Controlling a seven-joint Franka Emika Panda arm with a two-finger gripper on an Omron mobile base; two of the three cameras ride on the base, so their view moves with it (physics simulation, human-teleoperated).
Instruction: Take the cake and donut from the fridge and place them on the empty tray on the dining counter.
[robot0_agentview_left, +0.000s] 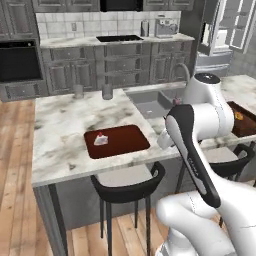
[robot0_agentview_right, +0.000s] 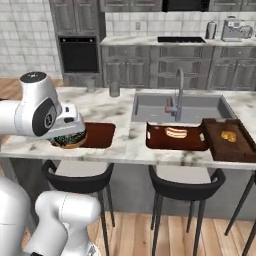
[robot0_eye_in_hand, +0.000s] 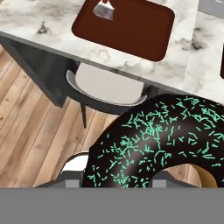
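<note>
The donut (robot0_eye_in_hand: 162, 140), dark chocolate with green sprinkles, looms large in the hand view with my gripper (robot0_eye_in_hand: 116, 181) shut on it. Seen from the right base, the donut (robot0_agentview_right: 70, 140) hangs under the white hand at the dining counter's (robot0_agentview_left: 60, 130) front edge, above a stool. The flat reddish-brown tray (robot0_agentview_left: 122, 142) lies on the counter just beyond, also tray (robot0_eye_in_hand: 131, 30) and tray (robot0_agentview_right: 102, 135). The cake (robot0_agentview_left: 101, 139), a white wedge with red topping, sits on the tray's left part; it appears as cake (robot0_eye_in_hand: 104, 9) too. The fridge (robot0_agentview_left: 222, 30) stands far back right with open doors.
Black stools (robot0_agentview_left: 127, 182) line the counter's front. A sink (robot0_agentview_right: 182, 107) with a faucet (robot0_agentview_right: 178, 95) is set in the counter. In front of it lie a second reddish tray with a strip of bacon and, to the right, a darker raised tray with orange food (robot0_agentview_right: 229, 140). Two glasses (robot0_agentview_left: 92, 91) stand far back.
</note>
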